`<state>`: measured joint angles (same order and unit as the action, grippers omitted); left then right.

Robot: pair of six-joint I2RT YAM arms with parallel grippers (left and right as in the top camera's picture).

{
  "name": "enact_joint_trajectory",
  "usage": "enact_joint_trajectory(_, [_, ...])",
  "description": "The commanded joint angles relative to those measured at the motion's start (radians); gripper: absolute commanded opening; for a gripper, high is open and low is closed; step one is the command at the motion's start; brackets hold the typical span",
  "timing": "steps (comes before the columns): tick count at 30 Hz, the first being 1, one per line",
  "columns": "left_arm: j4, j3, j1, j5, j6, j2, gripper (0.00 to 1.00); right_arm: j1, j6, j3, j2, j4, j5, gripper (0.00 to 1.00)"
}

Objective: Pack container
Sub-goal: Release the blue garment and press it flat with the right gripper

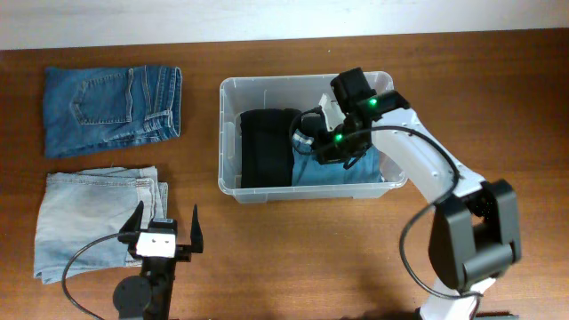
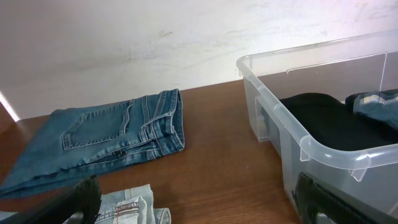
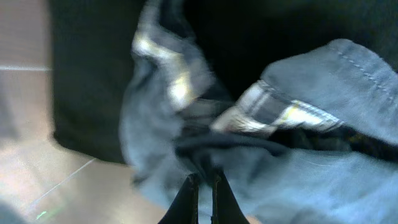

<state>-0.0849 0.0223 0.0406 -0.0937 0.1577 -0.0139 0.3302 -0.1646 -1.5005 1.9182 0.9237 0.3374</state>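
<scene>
A: How does the right arm (image 1: pixel 425 169) stand?

B: It comes from the near right corner of the table (image 1: pixel 507 98), bends at the elbow, and leans over the container (image 1: pixel 228 142) with the wrist turned down. The right gripper (image 1: pixel 307 138) is inside, low, at the pale blue jeans (image 1: pixel 342 171).

A: And its fingers?

B: Narrow, almost together, with only a thin dark gap. The wrist view is blurred, so I cannot tell if cloth is pinched between them.

A: The left gripper (image 1: pixel 167 233)?

B: It is at the near left edge and points forward. Its fingers are spread wide and hold nothing, beside the light folded jeans (image 1: pixel 80 222).

A: Where is the container, and how does it look?

B: It is in the middle of the table, clear plastic with rounded corners and a rolled rim. A black folded garment (image 1: pixel 265 147) fills its left part and the pale blue jeans lie to the right, partly crumpled. Darker folded jeans (image 1: pixel 111 108) lie well apart, at the far left.
</scene>
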Motion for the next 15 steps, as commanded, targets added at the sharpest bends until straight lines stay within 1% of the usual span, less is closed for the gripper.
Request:
enact_joint_trajectory(1, [0.002,-0.008,0.004,0.004,0.013,0.007,0.99,0.018,-0.027,0.006,0.065,-0.003,-0.055,0.04])
enact_joint_trajectory(7, [0.002,-0.008,0.004,0.004,0.013,0.007,0.99,0.059,-0.027,0.006,0.116,-0.027,-0.021,0.04])
enact_joint_trajectory(10, [0.002,-0.008,0.004,0.004,0.013,0.007,0.99,0.076,-0.028,-0.007,0.107,-0.046,-0.020,0.04])
enact_joint_trajectory(15, [0.002,-0.008,0.004,0.004,0.013,0.007,0.99,0.078,-0.031,-0.082,0.064,-0.022,-0.021,0.04])
